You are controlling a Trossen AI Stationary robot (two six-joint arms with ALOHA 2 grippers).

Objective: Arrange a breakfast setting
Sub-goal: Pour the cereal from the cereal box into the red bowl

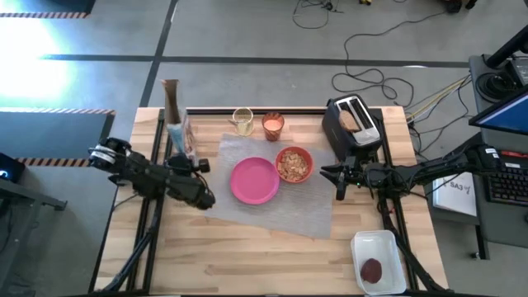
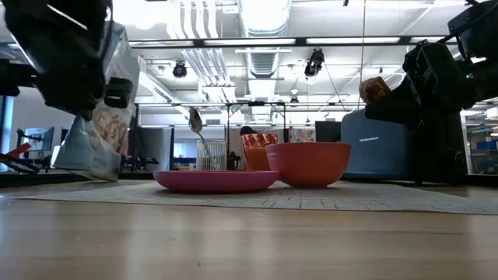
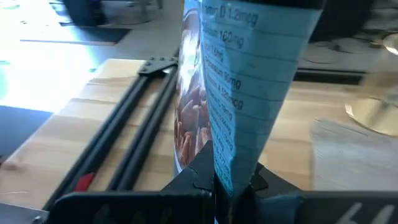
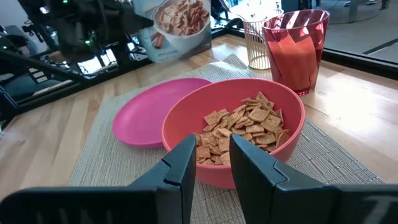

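high view: my left gripper [image 1: 183, 157] clamps blue cereal bag [image 1: 176, 124], fingertips hidden.
right gripper [image 4: 211, 163]: slightly parted, empty, beside red bowl [image 4: 239, 134].

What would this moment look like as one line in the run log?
left tool: shut on cereal bag, beside mat | right tool: empty, facing bowl of cereal | plate: bare

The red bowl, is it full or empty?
Partly full: the red bowl holds square cereal pieces, seen in the right wrist and high views.
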